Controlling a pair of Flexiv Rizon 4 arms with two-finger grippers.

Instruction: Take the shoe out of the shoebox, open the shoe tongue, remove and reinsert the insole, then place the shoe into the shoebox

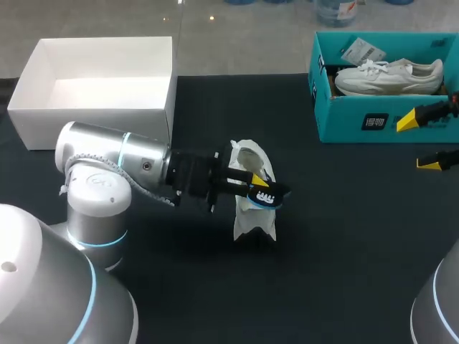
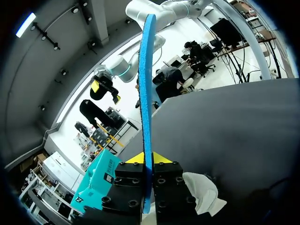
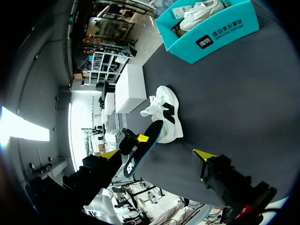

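The left arm comes in across the dark surface [image 1: 344, 236], and its pincer [image 1: 258, 183] is clenched on the insole [image 1: 264, 195]. In the left wrist view the insole [image 2: 146, 93] stands edge-on, a thin blue strip running straight out from between the fingers of that pincer [image 2: 145, 159]. Its dark face carries white print.

The white shoe [image 1: 251, 215] sits near the middle of the surface, right under the gripped insole. I cannot tell whether the two touch. From the right wrist the shoe [image 3: 165, 110] shows dark side markings, and the insole [image 3: 140, 152] slants up toward one end of it.

The right pincer [image 1: 419, 142] hangs released at the right edge, its yellow tips well apart, just in front of the teal box [image 1: 351, 118]. A second white shoe [image 1: 391, 75] lies inside that box. A white box [image 1: 93, 122] stands open at the far left corner, behind the left arm.
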